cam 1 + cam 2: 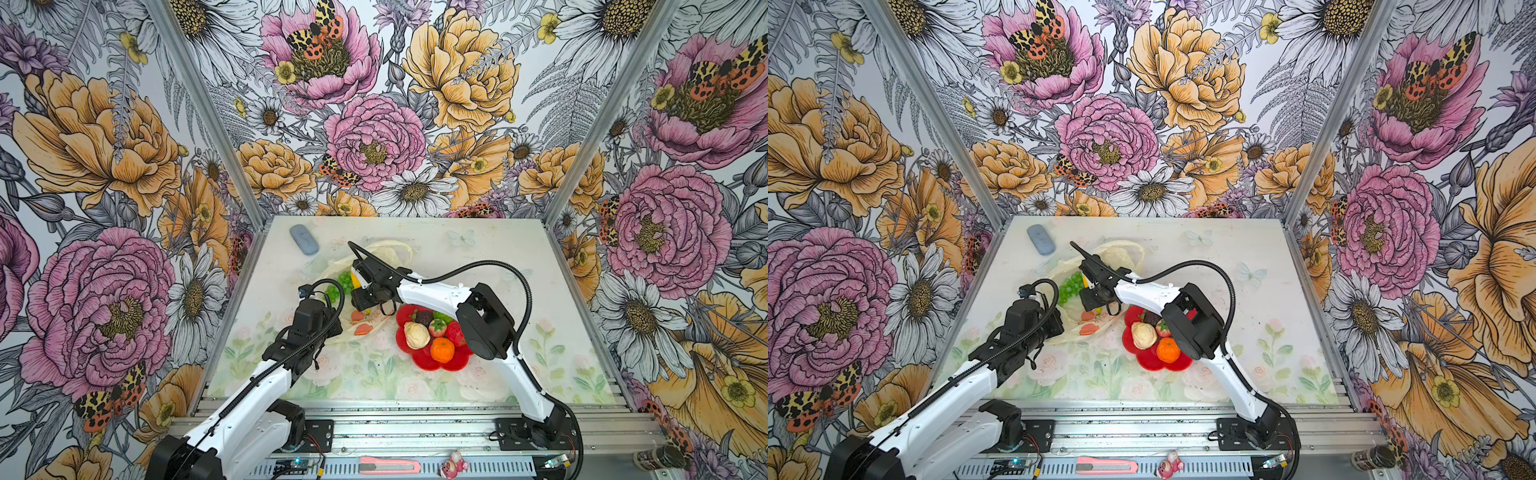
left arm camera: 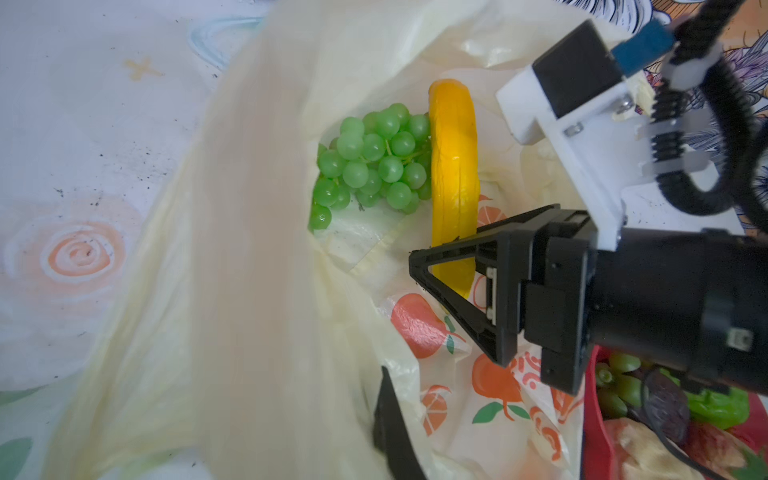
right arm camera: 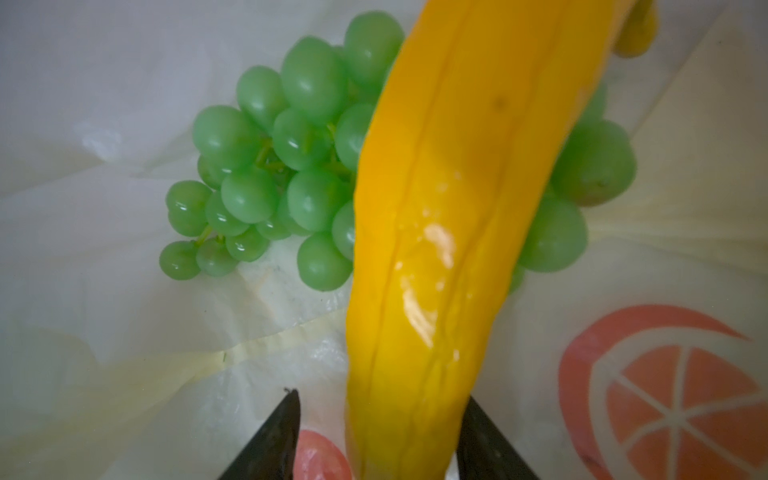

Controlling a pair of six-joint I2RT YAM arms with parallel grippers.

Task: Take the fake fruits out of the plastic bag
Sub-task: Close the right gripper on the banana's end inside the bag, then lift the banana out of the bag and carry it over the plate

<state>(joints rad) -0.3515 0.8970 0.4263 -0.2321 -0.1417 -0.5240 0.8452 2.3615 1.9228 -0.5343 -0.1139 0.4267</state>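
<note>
nearest, on the metal rail, lie a pink box cutter (image 1: 388, 465) and a small pink toy (image 1: 453, 464), neither part of the job. next comes the red plate (image 1: 426, 360) on the table (image 1: 519, 291). it is already loaded with an orange (image 1: 442, 349), a cream piece (image 1: 417, 334), a strawberry (image 1: 437, 327), a red apple (image 1: 455, 333), a dark brown piece (image 1: 424, 318) and a green piece (image 1: 444, 317). so most of the unpacking looks done.

just beyond the plate lies the plastic bag (image 2: 257, 291), crumpled and opened up, its handles trailing toward the back. the left gripper (image 2: 384, 386) is fully closed. the film stretched up in front of its camera suggests it is pinching the bag's edge and holding the mouth wide. deeper in, the right gripper (image 3: 380, 401) straddles the banana (image 3: 436, 249) toward one end, jaws about half apart. one finger rests against the peel and the other shows a gap, so i judge there is no firm hold yet. the grapes (image 3: 257, 166) lie touching the banana, partly under it, on the bag's floor.

those two are all i can see left inside. the flat printed oranges do not count. farthest back, a blue-grey oval thing (image 1: 304, 240) sits near the corner.
</note>
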